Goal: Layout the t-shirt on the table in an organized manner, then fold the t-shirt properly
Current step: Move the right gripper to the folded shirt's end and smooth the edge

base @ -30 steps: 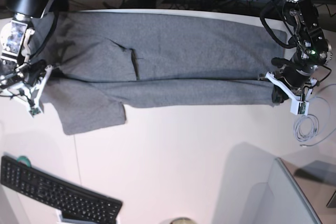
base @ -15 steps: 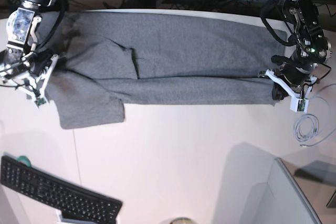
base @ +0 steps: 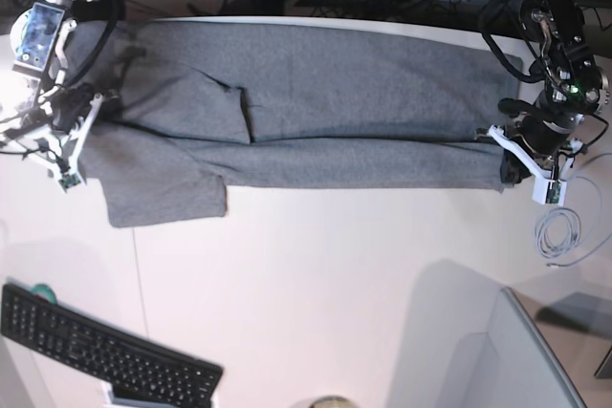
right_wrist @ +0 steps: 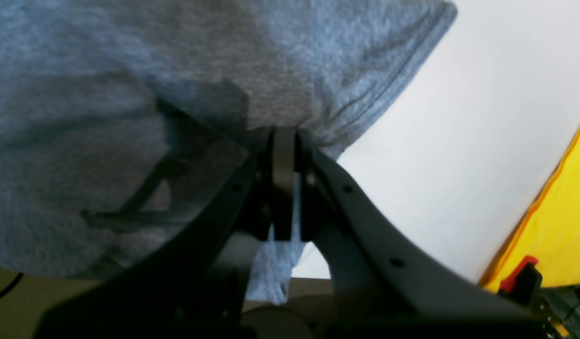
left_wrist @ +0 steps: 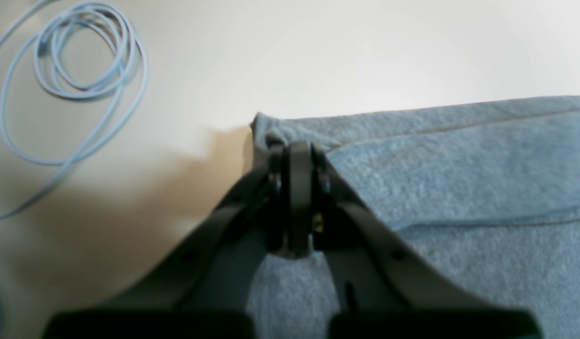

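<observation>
Grey t-shirt [base: 316, 102] in both clamped end effectors

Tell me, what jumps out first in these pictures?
A long grey t-shirt stretched across the far side of the white table, with a black arm at each end. The left tool and right tool are each shut on an edge of the cloth. A black keyboard lies at the near corner.
</observation>
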Available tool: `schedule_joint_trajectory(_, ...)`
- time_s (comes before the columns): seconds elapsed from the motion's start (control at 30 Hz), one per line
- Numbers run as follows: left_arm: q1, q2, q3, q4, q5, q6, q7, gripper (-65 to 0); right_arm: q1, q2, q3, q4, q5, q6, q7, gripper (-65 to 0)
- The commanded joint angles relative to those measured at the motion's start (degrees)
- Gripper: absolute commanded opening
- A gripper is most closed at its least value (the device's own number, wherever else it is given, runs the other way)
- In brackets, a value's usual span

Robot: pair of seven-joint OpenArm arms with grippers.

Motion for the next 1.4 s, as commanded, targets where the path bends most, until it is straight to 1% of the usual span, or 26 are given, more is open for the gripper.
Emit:
schedule_joint_trajectory(0.0, -0.6, -0.8, -0.3, 1.0, -0.5, 0.0, -1.0, -65.0, -0.1, 0.3, -0.1, 1.5, 0.0, 0.1, 0.1, -64.2)
schedule_joint_trajectory(0.3, -0.3, -0.8, -0.5, 1.0, -0.2, 0.0, -1.0, -65.0, -1.3, 0.2, -0.1, 1.0, 0.0, 0.1, 0.0, -64.2)
schedule_joint_trajectory(0.43, -0.4, -0.8, -0.6, 1.0, -0.2, 0.0, -1.0, -65.0, -1.6, -0.9, 0.1, 1.0, 0.0, 0.1, 0.0, -64.2)
schedule_joint_trajectory(0.73, 1.0, -0.8, -0.2, 0.9, -0.2, 0.0, -1.1, -65.0, -1.4, -0.9, 0.2, -0.7, 0.0, 0.1, 0.4, -64.2)
schedule_joint_trajectory(0.83, 1.4, -1.4, -0.1, 0.8, -0.2, 0.0, -1.1, -65.0, -1.6, -0.9, 0.2, -1.0, 0.0, 0.1, 1.8, -64.2)
schedule_joint_trajectory(1.07, 1.3, -2.8, -0.1, -4.8, -0.5, 0.0, -1.3, -65.0, -1.6, -0.8, 0.3, -3.7, -0.1, 0.1, 3.5, -64.2)
schedule_joint_trajectory(1.37, 1.4, -2.8, 0.0, -5.2, -0.2, 0.0, -1.3, -65.0, -1.4, -0.6, 0.3, -3.8, -0.2, 0.1, 3.8, -64.2)
